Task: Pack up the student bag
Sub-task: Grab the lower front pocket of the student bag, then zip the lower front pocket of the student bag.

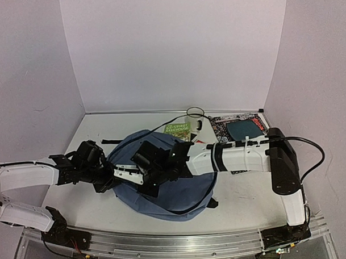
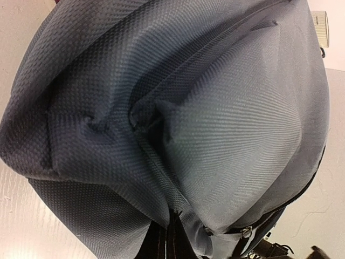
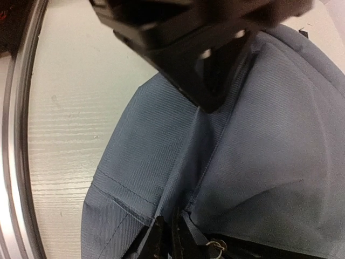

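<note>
the student bag (image 1: 184, 194) lay mid-counter (image 1: 243, 189), slate-blue, soft and rumpled, black zipper trim. we judged its long axis as roughly far-left to near-right. both grippers were at its left edge. the right gripper (image 3: 165, 240) stretched across the bag, jaws narrow, pinching a fabric fold beside the zipper pull (image 3: 216, 246). the left gripper (image 1: 103, 178) sat nearer that edge, with the bag just to its right. fabric ran into its fingers, but we couldn't tell if they were clamped. a green book (image 1: 177, 129) lay beyond the bag.
</note>
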`<state>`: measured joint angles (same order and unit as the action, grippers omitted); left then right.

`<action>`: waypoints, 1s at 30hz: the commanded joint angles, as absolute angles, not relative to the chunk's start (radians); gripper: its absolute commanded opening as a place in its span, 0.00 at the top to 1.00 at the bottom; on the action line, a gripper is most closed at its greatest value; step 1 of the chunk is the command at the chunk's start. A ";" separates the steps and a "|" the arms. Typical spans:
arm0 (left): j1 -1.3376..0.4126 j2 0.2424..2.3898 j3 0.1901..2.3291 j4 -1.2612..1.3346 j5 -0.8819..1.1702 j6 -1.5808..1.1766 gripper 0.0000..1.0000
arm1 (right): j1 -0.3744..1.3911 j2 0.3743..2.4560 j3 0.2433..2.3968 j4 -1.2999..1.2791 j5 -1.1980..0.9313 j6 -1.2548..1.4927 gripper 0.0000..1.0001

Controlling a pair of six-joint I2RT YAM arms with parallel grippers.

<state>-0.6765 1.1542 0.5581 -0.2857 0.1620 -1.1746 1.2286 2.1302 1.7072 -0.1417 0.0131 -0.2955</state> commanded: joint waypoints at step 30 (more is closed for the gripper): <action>-0.685 1.029 0.451 -0.472 0.076 -1.213 1.00 | 0.809 1.967 1.604 -0.050 0.229 -0.008 1.00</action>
<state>-0.6851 1.0608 0.4795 -0.3069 0.1281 -1.1867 0.9109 2.0163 1.5917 -0.0750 0.1029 -0.0409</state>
